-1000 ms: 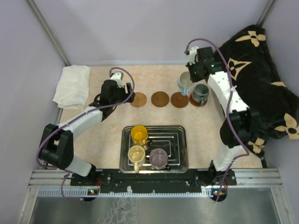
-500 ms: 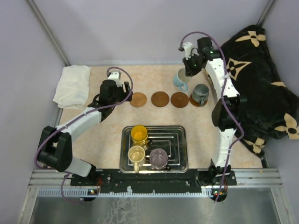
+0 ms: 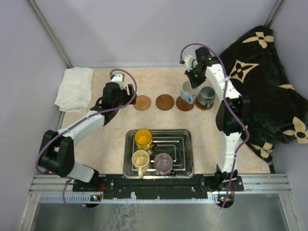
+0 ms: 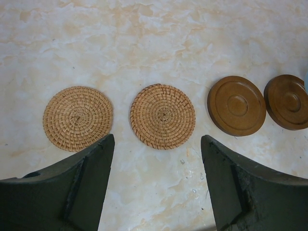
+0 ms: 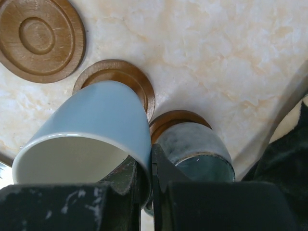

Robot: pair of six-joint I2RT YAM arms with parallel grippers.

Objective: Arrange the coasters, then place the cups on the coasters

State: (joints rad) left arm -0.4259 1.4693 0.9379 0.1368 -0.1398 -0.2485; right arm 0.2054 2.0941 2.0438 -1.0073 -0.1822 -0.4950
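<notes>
Over the fourth coaster (image 5: 115,72) of the laid row, the blue mug (image 5: 91,120) hangs tilted, rim pinched in the right gripper (image 5: 146,171), perhaps touching down. Beside it the grey mug (image 5: 192,144) sits placed; three mugs (image 3: 143,138) wait in the tray (image 3: 180,149). The left gripper (image 4: 156,144) gapes empty.

A white folded cloth (image 3: 74,89) is seen at the far left corner of the beige marbled worktop (image 3: 159,79). A black blanket (image 3: 269,96) with cream flower motifs is heaped along the right side. A rectangular steel tray (image 3: 182,147) is set at the middle of the near edge.
</notes>
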